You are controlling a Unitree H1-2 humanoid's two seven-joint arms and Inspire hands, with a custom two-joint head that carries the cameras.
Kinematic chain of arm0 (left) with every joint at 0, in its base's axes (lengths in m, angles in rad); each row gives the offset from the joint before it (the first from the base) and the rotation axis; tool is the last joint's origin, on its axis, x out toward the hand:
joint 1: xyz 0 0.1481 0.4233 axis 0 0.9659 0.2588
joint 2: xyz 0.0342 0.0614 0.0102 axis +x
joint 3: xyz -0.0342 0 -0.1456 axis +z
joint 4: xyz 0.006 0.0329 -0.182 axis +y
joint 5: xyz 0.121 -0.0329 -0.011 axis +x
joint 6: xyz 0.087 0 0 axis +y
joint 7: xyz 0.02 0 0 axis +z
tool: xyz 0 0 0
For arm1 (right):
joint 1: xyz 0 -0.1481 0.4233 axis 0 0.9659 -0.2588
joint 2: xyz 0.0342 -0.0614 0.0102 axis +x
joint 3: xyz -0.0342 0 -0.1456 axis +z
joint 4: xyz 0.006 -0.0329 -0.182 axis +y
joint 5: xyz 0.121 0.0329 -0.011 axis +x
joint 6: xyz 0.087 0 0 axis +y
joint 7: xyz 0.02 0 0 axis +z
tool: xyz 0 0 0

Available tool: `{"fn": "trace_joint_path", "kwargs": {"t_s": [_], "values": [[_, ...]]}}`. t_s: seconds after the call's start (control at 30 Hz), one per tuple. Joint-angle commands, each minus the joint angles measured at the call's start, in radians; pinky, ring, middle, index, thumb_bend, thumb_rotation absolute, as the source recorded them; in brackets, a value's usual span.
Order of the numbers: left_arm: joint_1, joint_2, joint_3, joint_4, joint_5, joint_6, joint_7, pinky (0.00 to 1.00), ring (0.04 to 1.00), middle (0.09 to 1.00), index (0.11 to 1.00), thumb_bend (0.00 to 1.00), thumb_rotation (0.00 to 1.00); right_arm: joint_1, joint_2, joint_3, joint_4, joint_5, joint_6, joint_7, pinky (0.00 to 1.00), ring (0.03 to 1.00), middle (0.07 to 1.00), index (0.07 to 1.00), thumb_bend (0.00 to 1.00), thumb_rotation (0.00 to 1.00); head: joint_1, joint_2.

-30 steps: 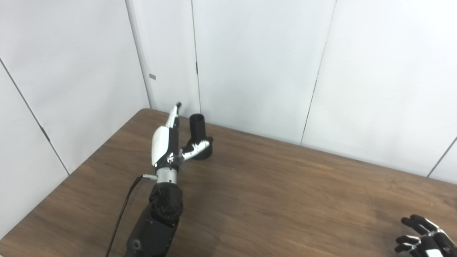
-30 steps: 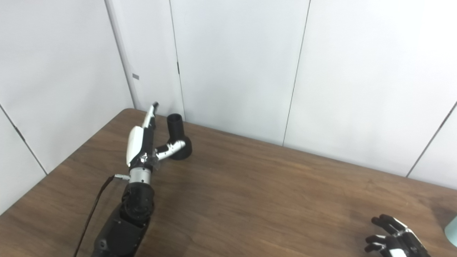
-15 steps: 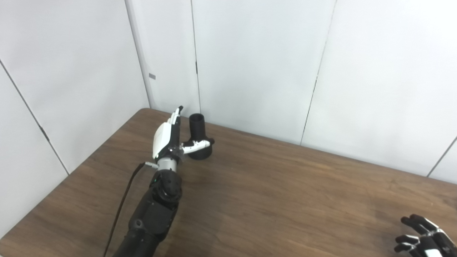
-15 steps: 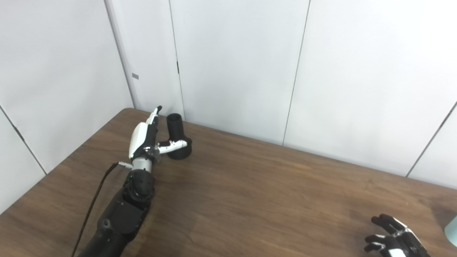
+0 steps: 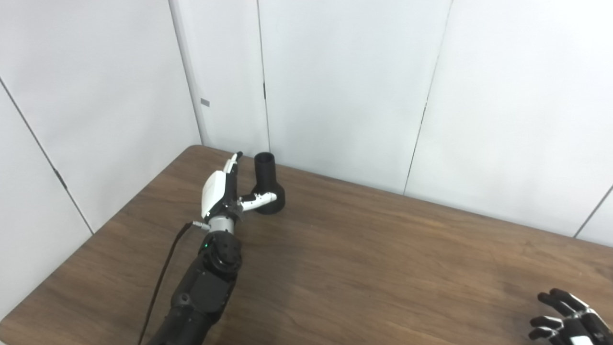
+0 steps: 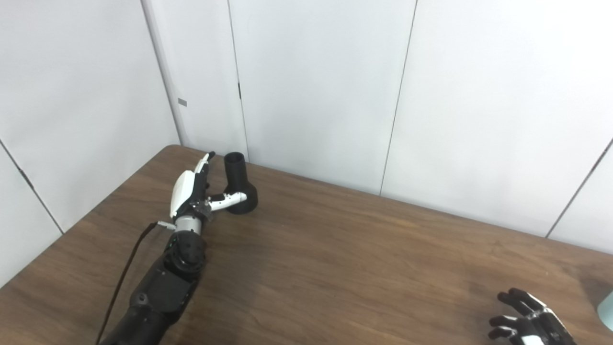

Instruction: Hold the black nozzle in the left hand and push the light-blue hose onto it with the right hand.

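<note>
The black nozzle (image 5: 267, 184) stands upright on its wide base at the table's far left corner, narrow neck up. My left hand (image 5: 221, 191) is open just to its left, fingers stretched flat toward the wall and thumb reaching out in front of the nozzle's base; it does not hold it. My right hand (image 5: 570, 322) rests open at the bottom right, fingers spread, partly cut off by the frame edge. A sliver of the light-blue hose (image 6: 607, 304) shows at the right edge of the right eye view.
The brown wooden table (image 5: 373, 258) runs up to white wall panels (image 5: 335, 86) close behind the nozzle. A black cable (image 5: 160, 282) trails along my left forearm. The table's left edge lies near my left arm.
My left hand has lowered and drawn slightly back beside the nozzle, the forearm dropping toward the table. The nozzle and my right hand have stayed put.
</note>
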Motion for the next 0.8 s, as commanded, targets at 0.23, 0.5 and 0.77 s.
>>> {"fn": "trace_joint_path", "kwargs": {"t_s": [0.23, 0.5, 0.77], "values": [[-0.041, 0.042, -0.025, 0.003, -0.038, -0.086, -0.052, 0.62, 0.717, 0.775, 0.789, 0.89, 0.25, 0.011, 0.000, 0.003, -0.025, -0.007, 0.015, -0.005, 0.37, 0.502, 0.691, 0.684, 0.70, 0.43, -0.006, 0.008], [-0.047, 0.040, -0.052, 0.020, -0.030, -0.095, -0.061, 0.65, 0.725, 0.754, 0.763, 0.87, 0.22, 0.023, 0.002, 0.005, -0.062, -0.006, 0.037, -0.013, 0.38, 0.513, 0.699, 0.692, 0.68, 0.44, -0.010, 0.015], [-0.056, 0.039, -0.057, 0.064, -0.030, -0.111, -0.046, 0.63, 0.718, 0.754, 0.761, 0.84, 0.19, 0.037, 0.006, 0.009, -0.107, -0.006, 0.066, -0.022, 0.38, 0.517, 0.721, 0.713, 0.61, 0.42, -0.016, 0.022]]}}
